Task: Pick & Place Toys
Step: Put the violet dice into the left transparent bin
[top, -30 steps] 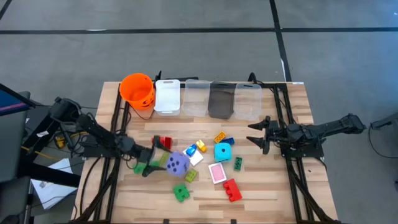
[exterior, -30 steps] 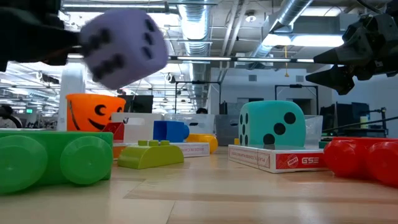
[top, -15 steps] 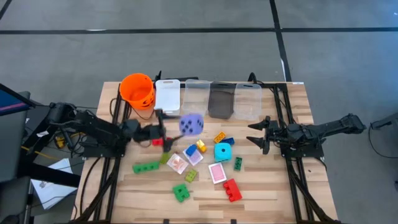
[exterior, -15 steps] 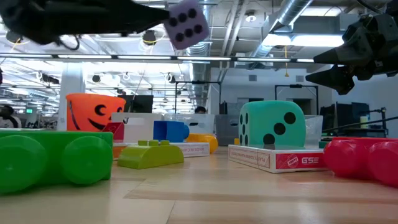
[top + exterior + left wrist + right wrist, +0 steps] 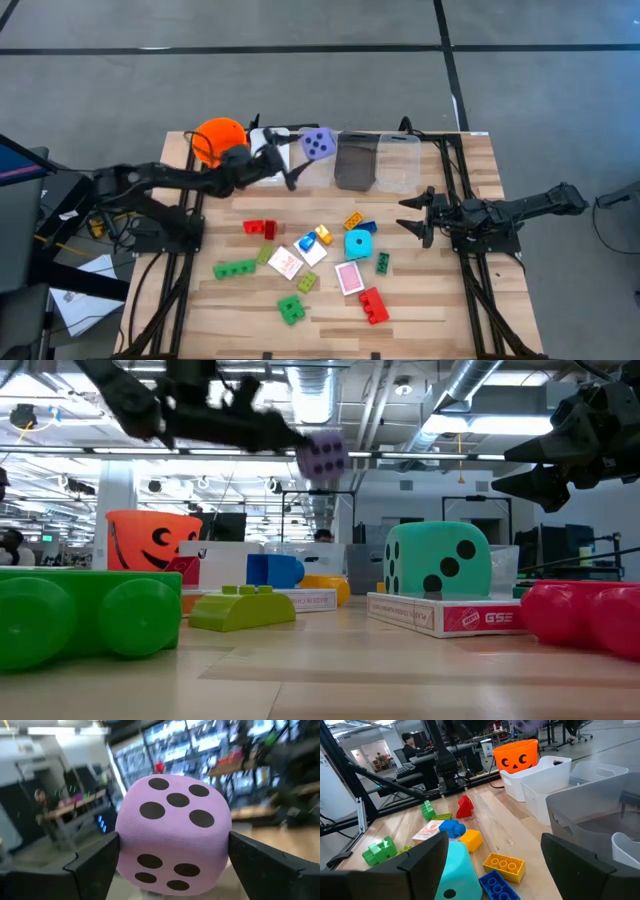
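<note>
Purple die (image 5: 318, 145), soft matte cube with rounded corners and black dots, is clamped between the left gripper (image 5: 296, 160) fingers, raised above the clear rectangular bins (image 5: 314, 158) at the table's far edge. Right gripper (image 5: 412, 214) hangs spread and empty near the glossy studded bricks (image 5: 373, 306) and cyan die (image 5: 358, 243)

Lighting: even, bright overhead; ceiling strip lights (image 5: 470, 420) glare in low view. Shadows on tabletop (image 5: 440, 300) short, soft. Low view: near green brick (image 5: 85, 622) out of focus. Left wrist view: background streaked with motion blur; purple die (image 5: 172, 835) fairly sharp. Right wrist view: near cyan die (image 5: 457, 875) soft, slight edge distortion.
</note>
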`<state>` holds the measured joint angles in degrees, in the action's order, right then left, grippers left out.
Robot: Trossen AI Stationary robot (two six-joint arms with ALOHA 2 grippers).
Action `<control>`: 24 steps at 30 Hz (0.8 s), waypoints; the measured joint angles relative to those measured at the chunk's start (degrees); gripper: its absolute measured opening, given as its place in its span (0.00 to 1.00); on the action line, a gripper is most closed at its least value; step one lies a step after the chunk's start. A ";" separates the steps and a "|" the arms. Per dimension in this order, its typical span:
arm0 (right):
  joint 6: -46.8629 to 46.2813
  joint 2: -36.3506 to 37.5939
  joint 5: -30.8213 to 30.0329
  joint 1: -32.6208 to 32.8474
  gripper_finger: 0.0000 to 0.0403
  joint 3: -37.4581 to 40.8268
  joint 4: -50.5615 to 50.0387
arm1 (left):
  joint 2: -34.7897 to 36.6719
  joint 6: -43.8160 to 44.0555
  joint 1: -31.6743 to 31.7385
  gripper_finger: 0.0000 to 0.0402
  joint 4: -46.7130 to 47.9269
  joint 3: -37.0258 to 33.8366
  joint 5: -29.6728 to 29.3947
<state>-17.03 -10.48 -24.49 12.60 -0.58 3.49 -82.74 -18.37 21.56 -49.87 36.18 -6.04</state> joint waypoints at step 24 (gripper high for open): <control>0.02 -0.01 0.26 0.00 0.77 0.02 -0.02 | -10.64 -0.39 6.12 0.87 12.03 7.09 -0.04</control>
<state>-17.02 -10.49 -24.23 12.60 -0.56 3.46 -93.38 -18.76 27.68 -37.83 43.27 -6.09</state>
